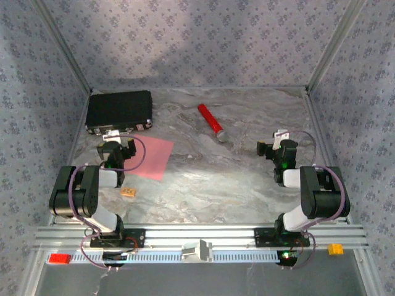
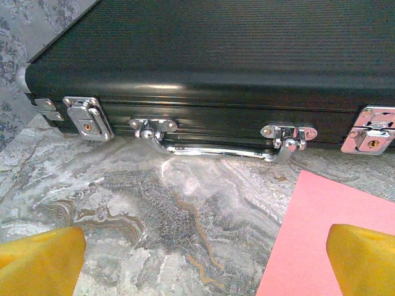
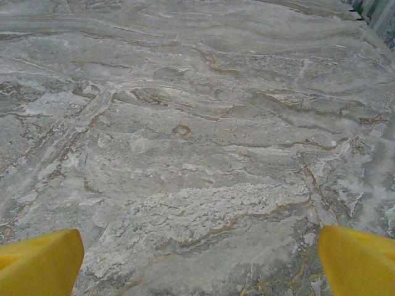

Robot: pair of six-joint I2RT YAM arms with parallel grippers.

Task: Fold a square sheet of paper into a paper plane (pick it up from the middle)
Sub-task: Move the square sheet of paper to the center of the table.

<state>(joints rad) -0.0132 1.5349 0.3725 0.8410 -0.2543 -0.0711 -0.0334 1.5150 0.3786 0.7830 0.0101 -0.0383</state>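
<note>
The table is the biggest thing before me: a flat slab with a grey-and-tan marbled pattern of wavy, streaked veins, seen close up under my right wrist.

Next comes the black rectangular case, lying flat at the far left corner. From my left wrist its shell is finely ribbed, with rounded corners, two shiny chrome latches and a curved chrome handle folded down against its near side.

The square sheet of paper is thin, smooth, plain pink-red and uncreased. It lies flat on the table, near the case's right end and apart from it, just to the right of my left hand. In the left wrist view a straight-edged corner of it points toward the right end of the handle.

My left hand is spread wide, its blunt yellow fingertips at the two lower corners of that view with marble and part of the paper between them. The right-side tip overlaps the paper's edge in that view; I cannot tell whether it touches.

My right hand is over bare table on the right, well apart from the paper. It is spread just as wide, yellow fingertips far apart, nothing between them.

A red cylinder with a grey tip lies slanted near the far middle.

Smallest is a tan block, near the paper's near corner.
</note>
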